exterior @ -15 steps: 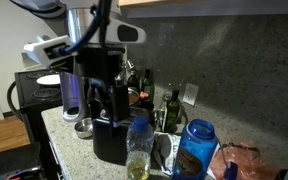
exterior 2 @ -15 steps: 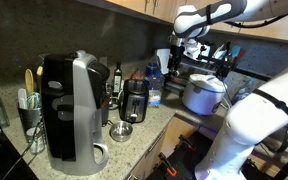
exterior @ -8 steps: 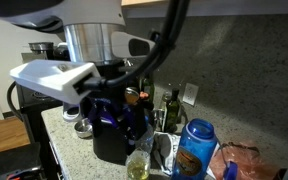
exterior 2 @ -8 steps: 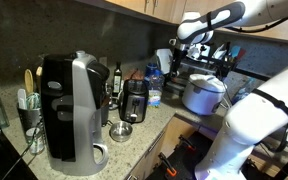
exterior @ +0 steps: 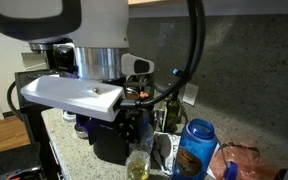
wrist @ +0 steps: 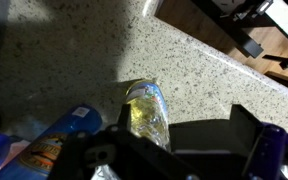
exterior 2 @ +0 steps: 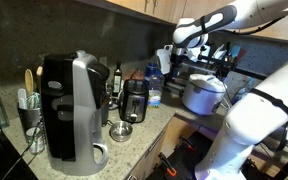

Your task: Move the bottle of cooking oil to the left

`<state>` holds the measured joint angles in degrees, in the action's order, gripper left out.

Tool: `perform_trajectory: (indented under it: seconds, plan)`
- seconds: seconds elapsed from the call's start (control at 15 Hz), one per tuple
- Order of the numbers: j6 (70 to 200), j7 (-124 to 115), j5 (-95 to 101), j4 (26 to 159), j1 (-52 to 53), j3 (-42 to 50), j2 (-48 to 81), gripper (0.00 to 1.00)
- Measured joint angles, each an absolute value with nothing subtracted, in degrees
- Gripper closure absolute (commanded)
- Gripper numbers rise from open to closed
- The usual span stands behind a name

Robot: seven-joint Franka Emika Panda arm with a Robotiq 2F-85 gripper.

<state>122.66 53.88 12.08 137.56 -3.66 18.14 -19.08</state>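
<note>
One bottle of cooking oil (wrist: 149, 112) | tool (exterior 2: 169, 60) near, fully open | container (wrist: 54, 142) label blurred

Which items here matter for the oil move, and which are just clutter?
Job:
- bottle of cooking oil

Clutter:
- blue-lidded container
- dark green bottles
- toaster
- coffee maker
</note>
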Motion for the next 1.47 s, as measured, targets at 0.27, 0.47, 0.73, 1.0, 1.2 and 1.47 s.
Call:
perform_trajectory:
  seconds: [0.27,0.47,0.73,1.0,1.2,1.47]
  plan:
    - [122.7,54.05,12.49,137.55,-4.02,17.96,-18.69,0.0]
    - [124.11,56.07,13.18,137.09,-4.02,17.24,-16.84,0.0]
    - [127.03,57.44,14.44,134.74,-4.05,16.3,-13.23,0.0]
    - [129.09,59.48,15.28,132.08,-4.45,16.09,-10.38,0.0]
    - [131.58,64.94,13.39,131.64,-4.78,16.14,-8.8,0.0]
    - [133.0,75.32,6.12,131.63,-4.78,16.13,-6.96,0.0]
